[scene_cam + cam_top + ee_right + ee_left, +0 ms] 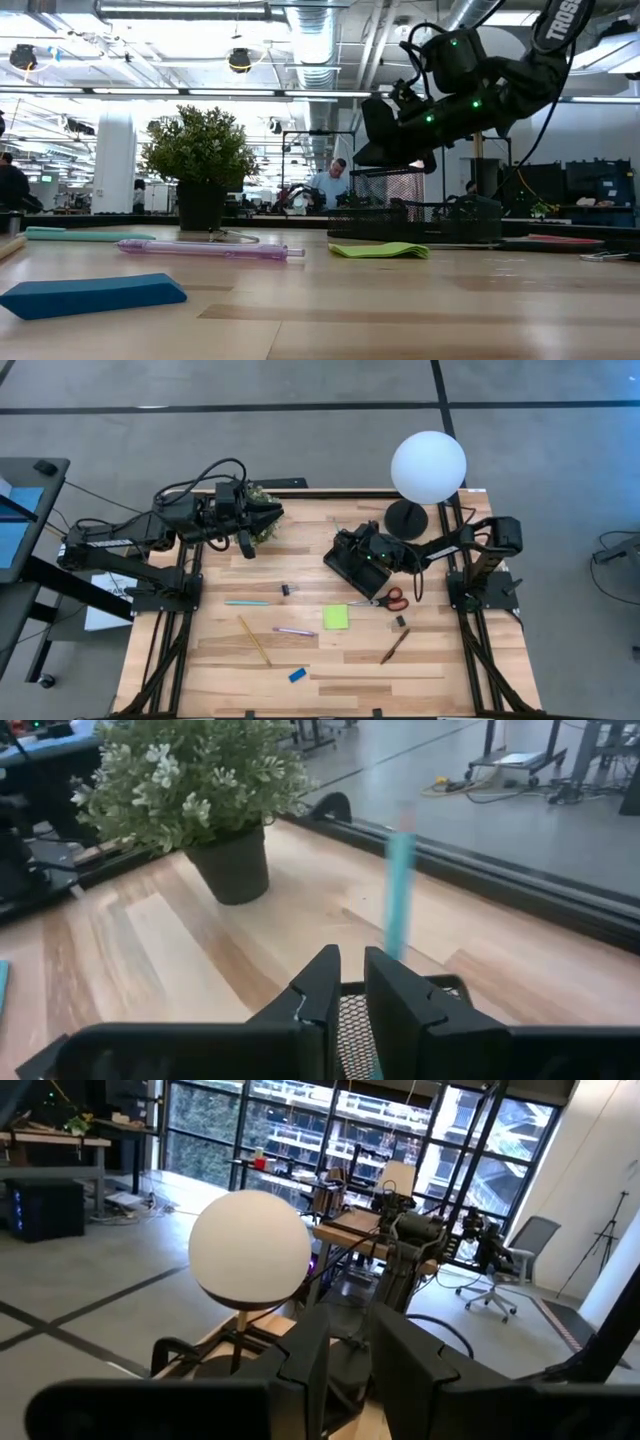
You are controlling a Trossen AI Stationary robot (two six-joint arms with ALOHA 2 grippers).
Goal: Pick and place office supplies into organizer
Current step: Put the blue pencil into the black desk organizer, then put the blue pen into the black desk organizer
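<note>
Right gripper [362, 550]: poised over the small black mesh rectangular organizer [352, 565] at the right rear of the light wooden slatted table [330, 670]. The right wrist view shows that it holds nothing: a teal pen [398, 885] stands in the organizer, upright and blurred, rising just past the dark fingers [322, 982], which stand nearly together with a narrow gap. The pen's lower end drops behind the right-hand finger above the organizer's mesh rim [352, 1020]; actual contact between finger and pen cannot be told. The high view shows this pen faintly beside the gripper.

Left gripper [246, 542]: raised at the left rear, beside the green potted plant [262, 515]. Its own wrist view shows the fingers [305, 1370] with only a thin gap between them, nothing held, looking toward the white globe lamp on its round black base [428, 468].

Supplies on the table, per the high view:
- red-handled scissors [385, 600], just in front of the organizer
- lime-green sticky-note pad [335, 617], near the scissors
- second teal pen [247, 603], beside a small black clip [287, 590]
- pink pen [294, 631]
- yellow pencil [254, 640]
- blue eraser [297, 675], nearest the front edge
- brown pen [394, 646]
- small black item [399, 621]

The low view alone shows the right gripper hanging clear above the organizer, and people seated in the room beyond.
</note>
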